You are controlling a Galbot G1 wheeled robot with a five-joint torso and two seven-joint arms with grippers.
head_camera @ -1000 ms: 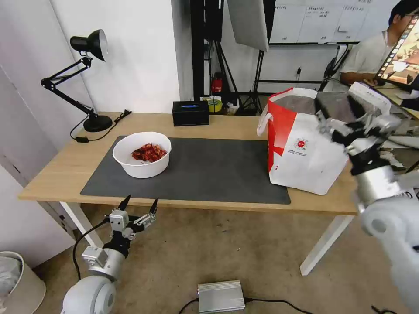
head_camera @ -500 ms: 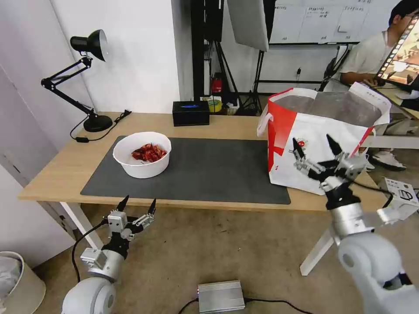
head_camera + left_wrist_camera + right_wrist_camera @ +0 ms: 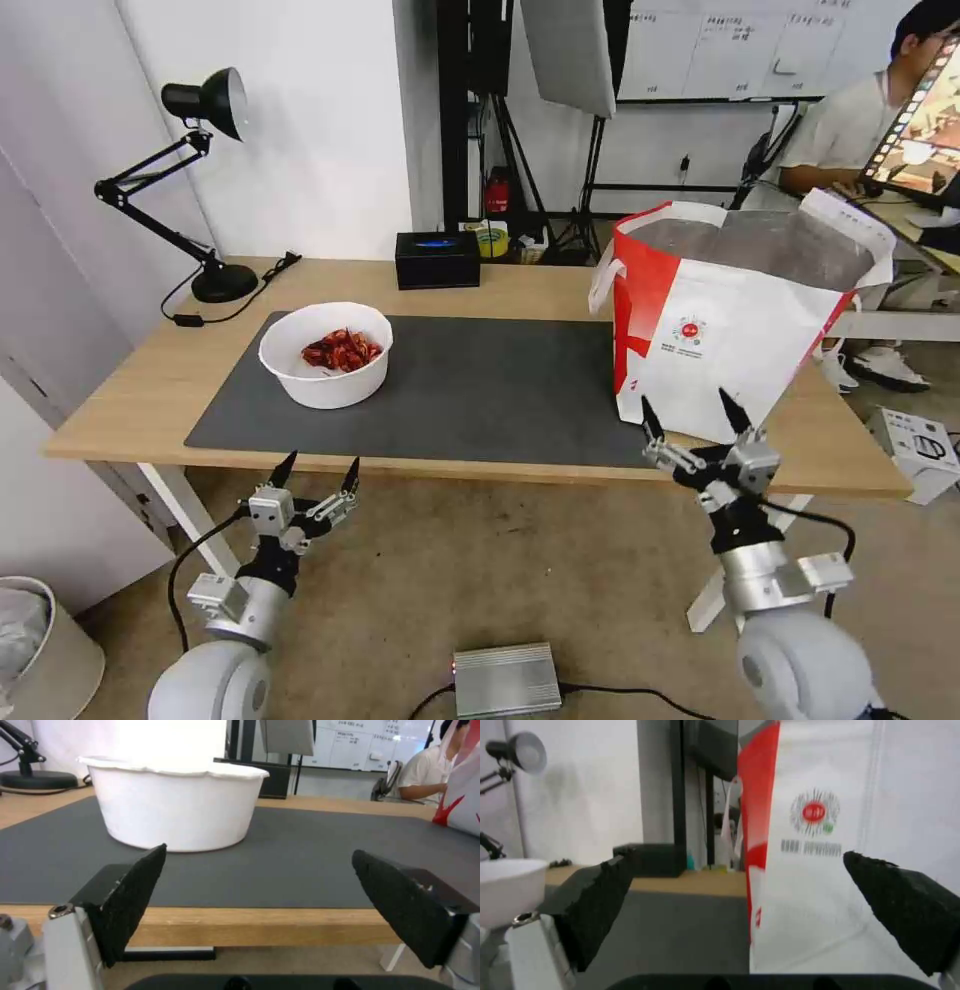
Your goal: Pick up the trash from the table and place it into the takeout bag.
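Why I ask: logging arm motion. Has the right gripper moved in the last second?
Yes. The right gripper dropped from the takeout bag rim to below the table edge.

Mat point(image 3: 480, 390) bare between bowl point(image 3: 325, 353) and takeout bag point(image 3: 720, 330).

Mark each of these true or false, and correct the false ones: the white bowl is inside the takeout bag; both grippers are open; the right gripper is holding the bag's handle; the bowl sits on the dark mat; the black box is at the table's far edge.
1. The white bowl is inside the takeout bag. False: it stands on the table, well apart from the bag.
2. Both grippers are open. True: the left gripper and right gripper each have their fingers spread.
3. The right gripper holds the bag's handle. False: it is empty, below the table's near edge in front of the bag.
4. The bowl sits on the dark mat. True.
5. The black box is at the table's far edge. True.
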